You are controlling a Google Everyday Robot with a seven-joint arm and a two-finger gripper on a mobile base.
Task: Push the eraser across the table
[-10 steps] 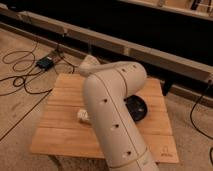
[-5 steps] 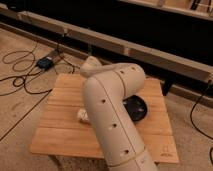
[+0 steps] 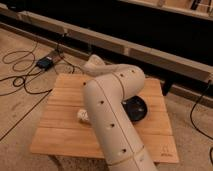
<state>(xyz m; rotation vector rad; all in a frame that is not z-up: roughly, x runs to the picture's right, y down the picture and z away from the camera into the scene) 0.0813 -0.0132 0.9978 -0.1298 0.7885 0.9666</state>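
My beige arm (image 3: 112,115) rises from the bottom edge, bends at an elbow (image 3: 127,80) and folds back over the wooden table (image 3: 60,130). The gripper is behind the arm's thick link, low over the middle of the table. A small pale thing (image 3: 82,116) peeks out on the table at the arm's left edge. I cannot tell whether it is the eraser or the gripper's tip. No other eraser shows; the arm hides the table's middle.
A black round dish (image 3: 136,107) lies on the table just right of the arm. Black cables (image 3: 20,70) and a small box (image 3: 45,62) lie on the floor to the left. A long rail (image 3: 150,52) runs behind the table.
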